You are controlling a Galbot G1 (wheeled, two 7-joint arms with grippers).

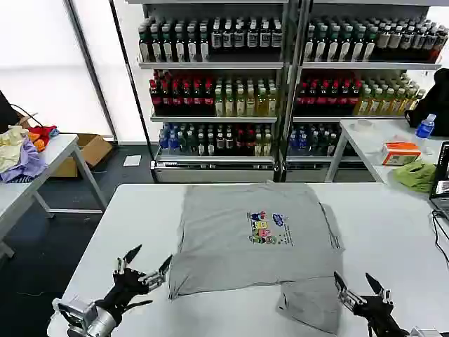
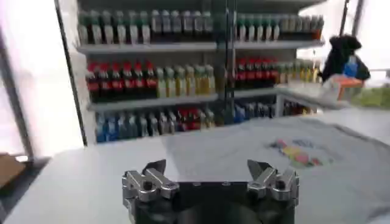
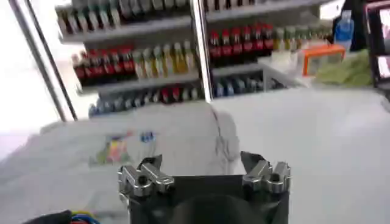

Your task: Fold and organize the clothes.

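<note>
Both end effectors (image 1: 144, 263) (image 1: 357, 283) low, apparently open.

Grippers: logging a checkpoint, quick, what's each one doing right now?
Left gripper: open, empty, beside the grey T-shirt.
Right gripper: open, empty.

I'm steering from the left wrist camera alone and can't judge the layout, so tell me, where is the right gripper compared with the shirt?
Observer: The right gripper sits open at the table's near edge, just right of the folded flap at the grey shirt's near right corner, touching nothing.
Operator: And my left gripper, is it on the cloth?
Observer: No. The left gripper is open above the bare white table, its nearer finger close to the shirt's near left corner.
Operator: Is the shirt spread flat?
Observer: Mostly. Print up, but its near right part is doubled under into a small flap hanging toward the table edge.
</note>
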